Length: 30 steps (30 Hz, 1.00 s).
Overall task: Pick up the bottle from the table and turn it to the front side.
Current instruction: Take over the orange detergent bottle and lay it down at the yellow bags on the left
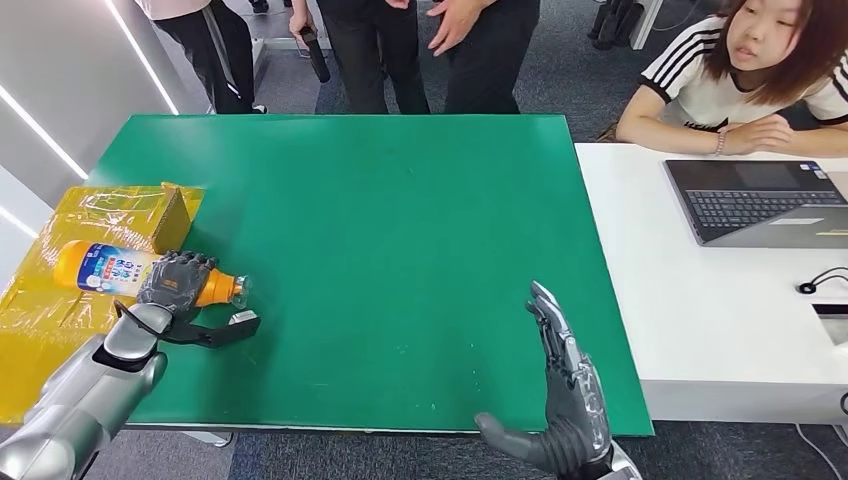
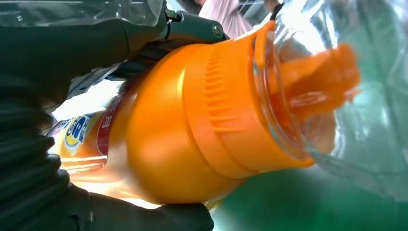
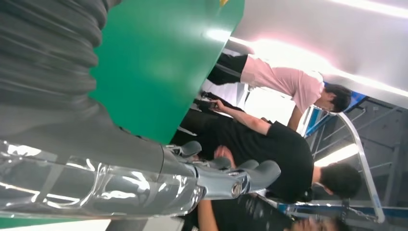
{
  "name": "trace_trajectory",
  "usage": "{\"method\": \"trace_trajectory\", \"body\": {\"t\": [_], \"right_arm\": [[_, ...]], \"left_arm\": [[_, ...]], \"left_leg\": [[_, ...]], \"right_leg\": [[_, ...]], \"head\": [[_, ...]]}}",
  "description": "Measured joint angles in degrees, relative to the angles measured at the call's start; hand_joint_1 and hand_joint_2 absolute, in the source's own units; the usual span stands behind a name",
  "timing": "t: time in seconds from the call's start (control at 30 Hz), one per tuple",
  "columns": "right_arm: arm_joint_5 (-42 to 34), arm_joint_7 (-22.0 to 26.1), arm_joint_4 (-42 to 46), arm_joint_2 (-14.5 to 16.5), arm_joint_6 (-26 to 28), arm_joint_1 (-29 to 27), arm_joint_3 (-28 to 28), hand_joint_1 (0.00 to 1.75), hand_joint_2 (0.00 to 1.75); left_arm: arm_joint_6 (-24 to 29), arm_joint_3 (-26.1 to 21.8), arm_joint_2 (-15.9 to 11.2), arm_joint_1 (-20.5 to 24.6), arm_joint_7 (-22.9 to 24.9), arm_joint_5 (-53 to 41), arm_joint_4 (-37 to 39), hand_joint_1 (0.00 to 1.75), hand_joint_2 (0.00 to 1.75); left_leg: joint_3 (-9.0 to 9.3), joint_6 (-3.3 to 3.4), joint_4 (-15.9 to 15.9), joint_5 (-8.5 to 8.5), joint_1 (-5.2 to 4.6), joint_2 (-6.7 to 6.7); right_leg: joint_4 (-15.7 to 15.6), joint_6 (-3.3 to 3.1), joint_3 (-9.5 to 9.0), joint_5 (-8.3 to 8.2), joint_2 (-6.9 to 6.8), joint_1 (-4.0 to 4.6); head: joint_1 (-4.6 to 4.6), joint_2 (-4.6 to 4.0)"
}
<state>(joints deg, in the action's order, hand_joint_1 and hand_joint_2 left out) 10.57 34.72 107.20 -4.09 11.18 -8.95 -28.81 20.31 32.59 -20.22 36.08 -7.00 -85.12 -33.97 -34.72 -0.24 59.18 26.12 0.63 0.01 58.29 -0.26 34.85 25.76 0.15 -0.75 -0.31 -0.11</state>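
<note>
Your orange bottle [image 1: 110, 273] lies on its side at the left edge of the green tabletop [image 1: 400, 250], its base end over the crinkled yellow wrapping [image 1: 40, 310] and its clear cap pointing toward the middle of the tabletop. You have the left hand [image 1: 177, 283] wrapped over the bottle near its neck, fingers curled across the top of it, gripping it; in the left wrist view the orange shoulder and ribbed collar of the bottle [image 2: 192, 125] sit tight against the dark fingers. A small yellow box [image 1: 170, 215] stands just beside the bottle, on the far side. Your right hand [image 1: 565, 400] hovers over the near edge of the tabletop, well apart from the bottle, fingers straight and spread, holding nothing. To the right a white desk [image 1: 700, 310] carries a laptop [image 1: 760, 200], with a seated person [image 1: 740, 80] leaning on it, and people [image 1: 420, 50] stand beyond the far edge.
</note>
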Motion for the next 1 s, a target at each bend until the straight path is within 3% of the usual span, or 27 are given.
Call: {"method": "trace_trajectory", "body": {"t": [0.17, 0.3, 0.33, 0.8, 1.0], "right_arm": [[0.93, -1.67, 0.01, 1.24, -1.01, 1.25, 0.04, 0.00, 1.75], [1.48, -2.24, -0.01, 2.07, -1.79, 1.82, 0.07, 0.00, 1.75], [1.57, -2.28, -0.01, 2.22, -1.98, 1.89, 0.07, 0.00, 1.75], [1.86, -2.95, -1.04, 3.45, -3.18, 2.67, 0.07, 0.00, 1.75], [1.09, -2.54, -1.44, 3.45, -2.40, 2.30, 0.07, 0.00, 1.75]], "left_arm": [[-5.48, -1.10, 1.47, 2.31, 0.38, 0.83, 3.38, 1.75, 1.75], [-9.93, -2.81, 2.34, 3.71, -1.54, 3.46, 5.51, 0.07, 1.75], [-10.96, -3.31, 2.50, 3.90, -2.32, 4.32, 5.90, 0.00, 1.75], [-16.77, -9.04, 3.43, 4.30, -12.60, 16.92, 7.28, 0.00, 1.75], [-12.53, -11.88, 4.61, 1.45, -19.94, 28.90, 5.35, 0.00, 1.75]], "left_leg": [[0.22, -0.01, -0.02, -0.01, 0.00, -0.02], [0.38, -0.02, -0.06, -0.01, 0.01, -0.01], [0.41, -0.03, -0.06, -0.02, 0.01, -0.01], [0.61, -0.07, -0.10, -0.03, -0.02, -0.07], [0.63, -0.07, -0.09, -0.04, -0.04, -0.06]], "right_leg": [[0.01, 0.00, -0.24, 0.00, -0.04, 0.00], [0.02, -0.01, -0.36, 0.00, -0.02, 0.00], [0.03, -0.01, -0.38, 0.00, -0.02, 0.00], [0.05, -0.05, -0.60, 0.04, -0.11, -0.01], [0.03, -0.05, -0.58, 0.03, -0.10, -0.02]], "head": [[0.01, 0.00], [-0.01, 0.00], [-0.01, 0.00], [0.01, 0.00], [-0.01, 0.00]]}}
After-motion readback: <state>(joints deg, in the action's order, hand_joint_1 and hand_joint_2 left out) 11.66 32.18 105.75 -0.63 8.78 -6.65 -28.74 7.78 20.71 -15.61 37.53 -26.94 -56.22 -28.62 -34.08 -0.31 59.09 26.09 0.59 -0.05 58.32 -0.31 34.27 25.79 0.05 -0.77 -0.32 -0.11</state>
